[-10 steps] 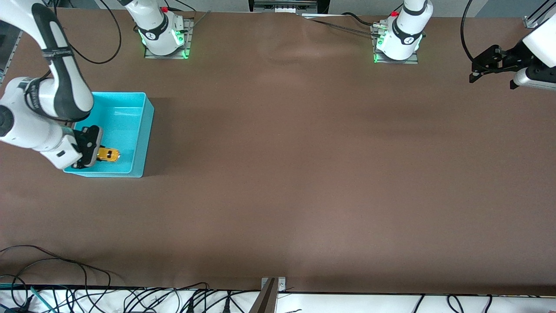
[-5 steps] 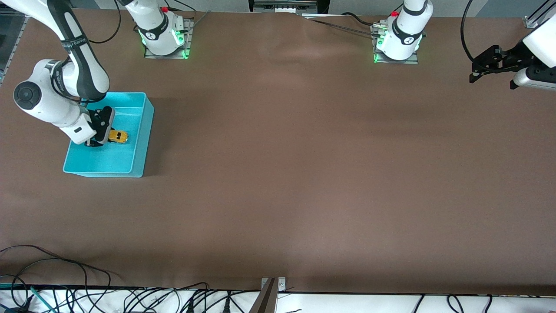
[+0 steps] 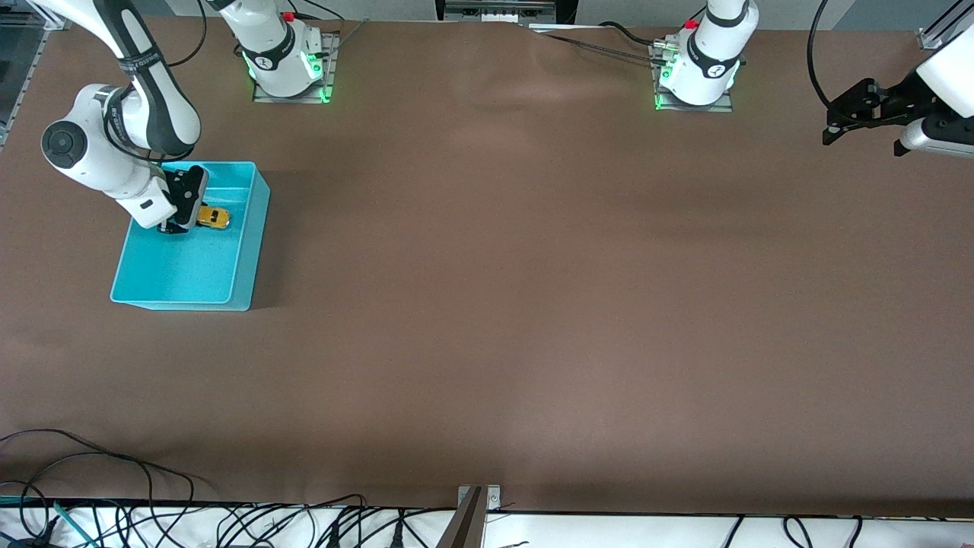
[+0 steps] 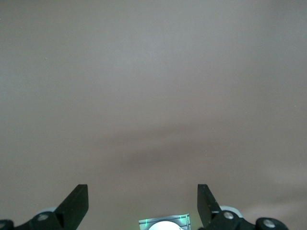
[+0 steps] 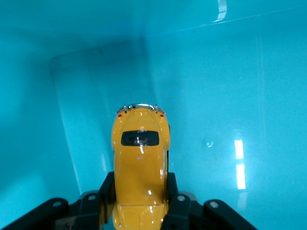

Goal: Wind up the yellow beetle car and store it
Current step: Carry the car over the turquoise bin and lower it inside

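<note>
Yellow, beetle-shaped toy car (image 3: 212, 218) hung inside the cyan plastic bin (image 3: 245, 251), clamped in the right gripper (image 3: 185, 215) jaws. Lowering it onto the bin floor before releasing seemed wise. The left gripper (image 3: 843, 122) waited, jaws spread, high over the table.
</note>
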Robot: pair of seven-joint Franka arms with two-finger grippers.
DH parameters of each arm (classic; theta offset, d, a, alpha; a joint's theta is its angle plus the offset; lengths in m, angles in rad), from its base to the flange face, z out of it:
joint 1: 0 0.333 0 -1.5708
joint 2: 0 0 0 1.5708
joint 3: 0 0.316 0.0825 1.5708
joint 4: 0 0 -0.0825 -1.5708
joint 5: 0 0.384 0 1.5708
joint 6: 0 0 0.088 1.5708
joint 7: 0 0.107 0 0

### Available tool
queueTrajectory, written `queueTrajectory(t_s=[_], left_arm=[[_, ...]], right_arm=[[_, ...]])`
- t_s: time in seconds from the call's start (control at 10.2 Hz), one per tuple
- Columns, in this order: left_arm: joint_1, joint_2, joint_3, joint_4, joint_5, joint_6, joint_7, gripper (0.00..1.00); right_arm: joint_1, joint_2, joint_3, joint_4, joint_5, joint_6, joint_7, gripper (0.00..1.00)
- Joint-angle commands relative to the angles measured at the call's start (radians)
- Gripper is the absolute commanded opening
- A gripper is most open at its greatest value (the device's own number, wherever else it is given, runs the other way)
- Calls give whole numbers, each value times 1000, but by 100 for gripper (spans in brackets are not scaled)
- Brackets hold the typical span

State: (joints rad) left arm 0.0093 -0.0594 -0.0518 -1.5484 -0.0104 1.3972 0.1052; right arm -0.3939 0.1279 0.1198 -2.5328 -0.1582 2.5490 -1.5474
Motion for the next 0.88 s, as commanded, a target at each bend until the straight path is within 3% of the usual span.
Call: queueTrajectory(t_s=[0.0, 0.39, 0.59, 0.69, 0.79], left_arm=[[8, 19, -2, 34, -19, -11, -5, 100], [26, 19, -2, 30, -23, -12, 2, 100], [26, 18, -2, 30, -23, -12, 2, 100], [26, 19, -2, 30, -25, -12, 2, 100], [26, 18, -2, 30, -23, -12, 1, 100]], right_arm=[[-5, -64, -8, -57, -11, 17, -22, 0], [-5, -28, -26, -55, -11, 39, -25, 3], [-5, -17, -26, -53, -11, 66, -19, 27], [-5, -17, -26, -50, -4, 66, -7, 53], [-5, -17, -26, -50, -4, 66, -6, 55]])
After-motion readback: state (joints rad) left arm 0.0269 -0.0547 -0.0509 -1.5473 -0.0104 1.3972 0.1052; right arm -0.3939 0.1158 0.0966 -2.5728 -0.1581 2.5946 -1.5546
